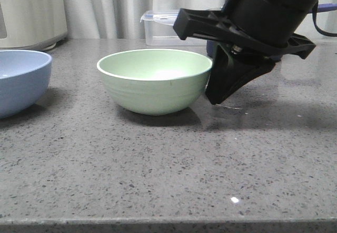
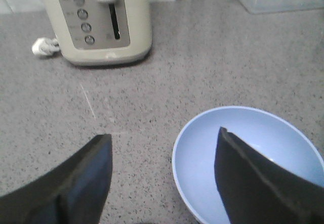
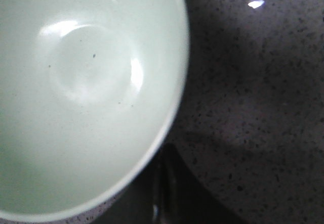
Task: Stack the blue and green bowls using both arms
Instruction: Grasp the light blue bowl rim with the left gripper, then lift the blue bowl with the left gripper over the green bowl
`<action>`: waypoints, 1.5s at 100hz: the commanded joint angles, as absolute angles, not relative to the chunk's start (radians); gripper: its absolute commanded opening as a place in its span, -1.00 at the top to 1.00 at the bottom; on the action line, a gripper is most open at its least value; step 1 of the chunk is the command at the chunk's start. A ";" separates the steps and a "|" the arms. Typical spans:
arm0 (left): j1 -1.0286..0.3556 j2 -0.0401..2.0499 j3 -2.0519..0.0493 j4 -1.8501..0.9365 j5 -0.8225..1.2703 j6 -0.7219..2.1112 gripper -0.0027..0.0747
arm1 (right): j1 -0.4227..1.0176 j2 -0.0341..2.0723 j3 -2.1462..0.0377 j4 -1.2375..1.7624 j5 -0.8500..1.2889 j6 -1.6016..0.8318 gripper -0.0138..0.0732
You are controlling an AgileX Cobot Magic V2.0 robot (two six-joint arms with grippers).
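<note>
Bowls sit upright and empty on the grey counter [image 1: 158, 164]. At nine o'clock in the front view stands the blue bowl [image 1: 21, 80], mouth up; the left gripper [image 2: 162, 178] hovers spread wide over its rim. Centre, the green bowl [image 1: 155, 80] also opens upward. At three o'clock the right gripper [image 1: 224, 88] touches its side; its fingers are clenched.
</note>
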State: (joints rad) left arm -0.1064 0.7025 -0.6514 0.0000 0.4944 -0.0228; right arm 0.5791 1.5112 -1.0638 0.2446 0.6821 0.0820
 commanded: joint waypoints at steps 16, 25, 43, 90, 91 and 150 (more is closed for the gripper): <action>-0.106 0.921 -0.808 -0.039 0.606 -0.035 -0.20 | 0.579 1.478 -1.087 0.261 0.647 0.080 0.83; -0.106 0.992 -0.851 -0.065 0.629 -0.035 -0.20 | 0.579 1.478 -1.087 0.261 0.648 0.080 0.83; -0.106 1.130 -0.924 -0.067 0.687 -0.035 -0.20 | 0.579 1.478 -1.087 0.261 0.649 0.080 0.83; -0.106 1.295 -0.967 -0.067 0.752 -0.035 -0.17 | 0.579 1.478 -1.087 0.261 0.649 0.080 0.83; -0.106 1.295 -0.967 -0.067 0.752 -0.035 -0.16 | 0.579 1.478 -1.087 0.261 0.649 0.080 0.83; -0.106 1.295 -1.015 -0.106 0.780 -0.033 0.98 | 0.579 1.478 -1.087 0.261 0.649 0.080 0.83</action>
State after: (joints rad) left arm -0.1064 1.3192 -0.9552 -0.0742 0.7960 -0.0253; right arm 0.5791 1.5112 -1.0638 0.2462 0.6821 0.0820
